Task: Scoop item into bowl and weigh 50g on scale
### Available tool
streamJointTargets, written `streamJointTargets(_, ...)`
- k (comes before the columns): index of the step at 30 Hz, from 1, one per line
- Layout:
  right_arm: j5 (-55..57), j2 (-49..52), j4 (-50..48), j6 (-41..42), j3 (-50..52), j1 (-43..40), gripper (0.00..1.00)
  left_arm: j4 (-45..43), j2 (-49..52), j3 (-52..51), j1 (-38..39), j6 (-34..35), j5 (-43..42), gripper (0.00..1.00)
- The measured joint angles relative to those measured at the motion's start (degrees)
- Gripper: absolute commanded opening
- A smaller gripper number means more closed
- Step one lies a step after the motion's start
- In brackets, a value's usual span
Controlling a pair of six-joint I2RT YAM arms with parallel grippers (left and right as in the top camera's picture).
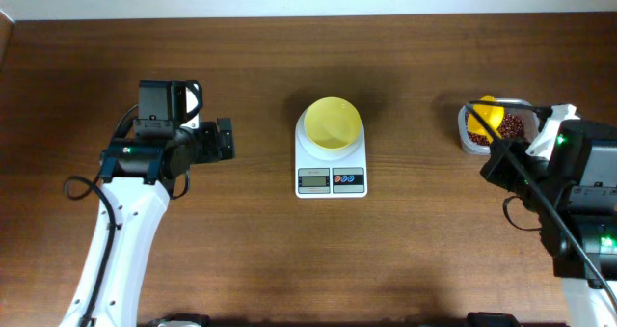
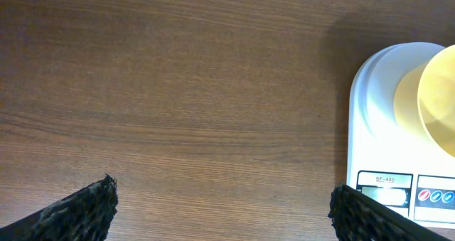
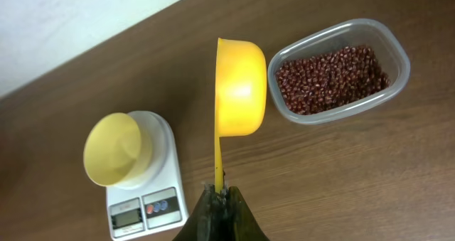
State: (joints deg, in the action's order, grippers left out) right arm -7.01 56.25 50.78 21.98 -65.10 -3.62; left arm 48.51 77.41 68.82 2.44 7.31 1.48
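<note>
Right gripper [image 3: 219,193]: we see its two dark fingers pressed together on the end of a thin yellow handle, pinching the scoop [image 3: 240,84].
Scoop: its handle runs straight out from the fingertips. The round cup at the far end is turned on its side at the left end of the container [image 3: 399,52]. We cannot tell whether the cup touches the container.
Container: clear plastic, rectangular with rounded corners. It lies on the table [image 3: 370,177] at the robot's right side, well apart from the scale [image 3: 164,136].
Beans [image 3: 330,77]: small, dark reddish-brown, in a loose layer that covers the container's floor. From overhead we see the scoop's cup hiding their left part.
Left gripper [image 2: 222,198]: spread wide, with one dark fingertip at each lower corner of its wrist view and bare wood between them. It holds nothing.
Scale: white and rectangular, at the middle of the table just right of the left gripper's reach. It has a grey display and red and blue buttons on its front strip. The digits are too small for us to read.
Bowl [image 3: 114,150]: pale yellow and round, standing upright on the scale's platform, about as wide as the scale. Its inside shows plain yellow.
Table: dark brown wood grain, carrying the scale in the centre and the container to the right.
</note>
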Motion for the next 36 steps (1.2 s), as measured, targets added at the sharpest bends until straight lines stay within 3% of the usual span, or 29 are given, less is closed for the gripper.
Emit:
streamJointTargets(9, 0.0, 1.6, 0.6, -8.4, 0.0, 0.0, 0.04, 0.0, 0.0, 0.0, 0.0, 0.0, 0.0, 0.99)
streamJointTargets(16, 0.0, 1.6, 8.1, -11.7, -0.1, 0.0, 0.04, 0.1, 0.0, 0.0, 0.0, 0.0, 0.0, 0.99)
streamJointTargets(19, 0.0, 1.6, 9.3, -5.7, 0.0, 0.0, 0.04, 0.1, 0.0, 0.0, 0.0, 0.0, 0.0, 0.99)
streamJointTargets(23, 0.0, 1.6, 2.7, 10.4, 0.0, 0.0, 0.04, 0.2, 0.0, 0.0, 0.0, 0.0, 0.0, 0.99)
streamJointTargets(26, 0.0, 1.6, -0.8, 16.6, 0.0, 0.0, 0.04, 0.1, 0.0, 0.0, 0.0, 0.0, 0.0, 0.99)
streamJointTargets(31, 0.0, 1.6, -3.7, 22.9, 0.0, 0.0, 0.04, 0.1, 0.0, 0.0, 0.0, 0.0, 0.0, 0.99)
streamJointTargets(33, 2.0, 2.4, -9.9, 23.3, -0.1, 0.0, 0.04, 0.1, 0.0, 0.0, 0.0, 0.0, 0.0, 0.99)
streamJointTargets(36, 3.4, 6.1, -11.0, 23.4, -0.1, 0.0, 0.04, 0.2, 0.0, 0.0, 0.0, 0.0, 0.0, 0.99)
